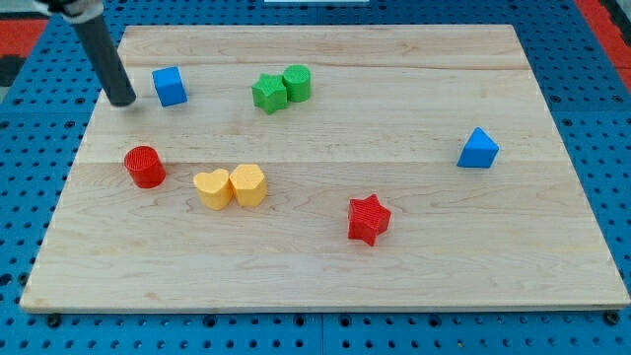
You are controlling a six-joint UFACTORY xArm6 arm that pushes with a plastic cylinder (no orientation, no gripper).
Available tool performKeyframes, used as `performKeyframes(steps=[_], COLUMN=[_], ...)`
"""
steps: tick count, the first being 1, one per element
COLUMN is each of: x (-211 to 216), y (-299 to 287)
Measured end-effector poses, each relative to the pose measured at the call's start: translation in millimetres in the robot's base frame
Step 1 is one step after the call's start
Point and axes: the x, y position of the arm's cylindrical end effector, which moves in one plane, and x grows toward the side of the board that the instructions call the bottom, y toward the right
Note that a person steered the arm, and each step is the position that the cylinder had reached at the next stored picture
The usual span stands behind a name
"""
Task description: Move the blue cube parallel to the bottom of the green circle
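Observation:
The blue cube point(170, 86) sits near the board's upper left. The green circle point(297, 83) stands to its right, touching a green star point(268, 94) on its left side. My tip point(123, 100) rests on the board just left of the blue cube, a small gap apart, with the dark rod slanting up to the view's top left.
A red cylinder point(145, 166) stands below the tip. A yellow heart point(212, 188) and a yellow hexagon-like block point(248, 184) touch each other at lower centre-left. A red star point(369, 219) lies lower centre. A blue triangle block point(478, 149) is at the right. The wooden board point(394, 286) is ringed by blue pegboard.

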Motion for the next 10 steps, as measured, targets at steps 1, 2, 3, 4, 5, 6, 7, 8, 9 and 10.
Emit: performKeyframes(steps=[1, 2, 3, 4, 5, 6, 7, 8, 9, 10], x=[-19.3, -26.1, -19.2, -8.0, 43.9, 93.7, 73.5, 59.7, 79.6, 97.4], y=[-8.4, 0.0, 55.7, 74.5, 93.8, 117.1, 115.1, 89.2, 80.8, 80.8])
